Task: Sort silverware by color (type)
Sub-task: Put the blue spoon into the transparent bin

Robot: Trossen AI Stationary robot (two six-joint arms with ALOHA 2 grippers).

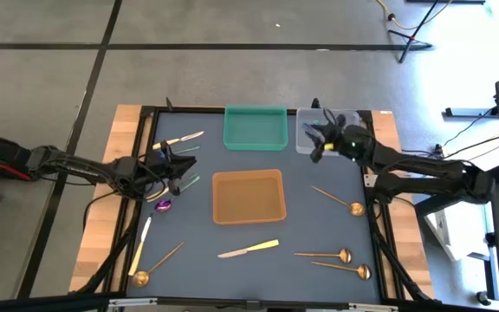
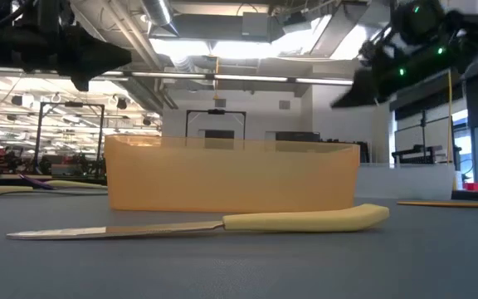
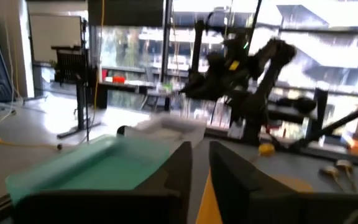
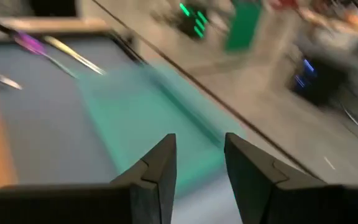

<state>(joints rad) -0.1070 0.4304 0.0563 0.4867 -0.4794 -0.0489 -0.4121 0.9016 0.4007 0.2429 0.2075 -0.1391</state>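
Overhead, the orange tray [image 1: 248, 196] is seen at the middle of the dark mat and serves as the reference. Nothing is seen inside it, nor in the green tray [image 1: 255, 127] just behind it; the contents of the clear tray [image 1: 306, 139], behind it to the right, cannot be made out, as the right gripper [image 1: 319, 139] is held above that tray. Its fingers [image 4: 157, 165] are parted with nothing between them.

The left gripper [image 1: 183, 169] is held left of the orange tray, fingers [image 3: 176, 165] slightly apart and empty. Close around it lie a cream-handled knife [image 1: 184, 139], further back, and an iridescent purple spoon [image 1: 164, 205], nearer the front. A second cream utensil [image 1: 141, 243] and a gold spoon [image 1: 156, 266] lie further forward on the left, well clear of the gripper.

In front of the orange tray a cream-handled knife [image 1: 249, 250] lies flat. To the right of the tray, three gold spoons [image 1: 339, 199] [image 1: 323, 255] [image 1: 343, 268] are spread out, well forward of the right gripper.
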